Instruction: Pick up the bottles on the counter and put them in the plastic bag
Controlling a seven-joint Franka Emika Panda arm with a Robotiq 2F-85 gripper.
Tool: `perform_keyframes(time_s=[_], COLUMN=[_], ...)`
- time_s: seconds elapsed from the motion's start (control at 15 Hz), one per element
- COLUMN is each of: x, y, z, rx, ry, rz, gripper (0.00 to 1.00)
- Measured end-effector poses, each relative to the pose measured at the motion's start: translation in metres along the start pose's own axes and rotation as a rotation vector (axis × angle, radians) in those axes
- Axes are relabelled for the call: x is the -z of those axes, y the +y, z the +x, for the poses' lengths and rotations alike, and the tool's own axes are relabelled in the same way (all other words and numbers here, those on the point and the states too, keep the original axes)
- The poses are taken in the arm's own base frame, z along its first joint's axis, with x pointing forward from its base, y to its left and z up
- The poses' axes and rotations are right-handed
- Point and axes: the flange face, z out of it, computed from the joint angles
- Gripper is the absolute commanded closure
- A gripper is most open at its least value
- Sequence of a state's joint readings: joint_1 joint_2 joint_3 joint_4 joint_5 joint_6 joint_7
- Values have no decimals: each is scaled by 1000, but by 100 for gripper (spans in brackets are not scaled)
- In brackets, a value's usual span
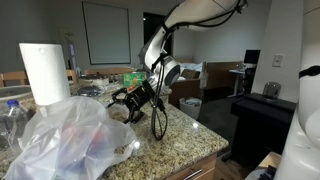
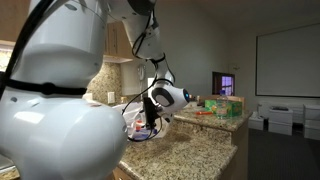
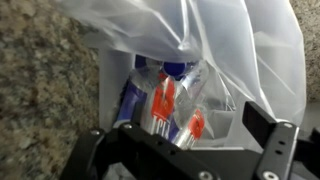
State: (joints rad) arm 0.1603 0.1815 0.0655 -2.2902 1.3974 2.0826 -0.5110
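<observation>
Black pincer (image 3: 183,135) spread wide, holding nothing, over bottles (image 3: 165,105) in plastic bag (image 3: 235,45).

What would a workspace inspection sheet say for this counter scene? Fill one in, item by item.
Surface: speckled granite counter, bare beside the bag.
Job's things: plastic bag lies crumpled on the counter; bottles with blue caps and red labels show inside it in the wrist view.
Clutter: paper towel roll stands upright behind the bag.
Grippers: gripper open, holding nothing, facing the bag's opening.
Cables: black cable loops from the wrist down towards the counter.
Surroundings: screen on the far wall, light grey bin on the floor.
</observation>
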Motion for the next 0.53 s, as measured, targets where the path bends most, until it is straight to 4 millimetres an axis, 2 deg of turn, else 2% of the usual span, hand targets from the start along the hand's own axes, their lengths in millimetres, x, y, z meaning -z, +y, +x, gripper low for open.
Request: perform_keyframes(time_s=[0.27, 0.53], x=[51, 99], y=[-21, -60], z=[-10, -34], rx=[136, 286], ry=[-21, -60], rz=[-132, -360], gripper=[0, 0])
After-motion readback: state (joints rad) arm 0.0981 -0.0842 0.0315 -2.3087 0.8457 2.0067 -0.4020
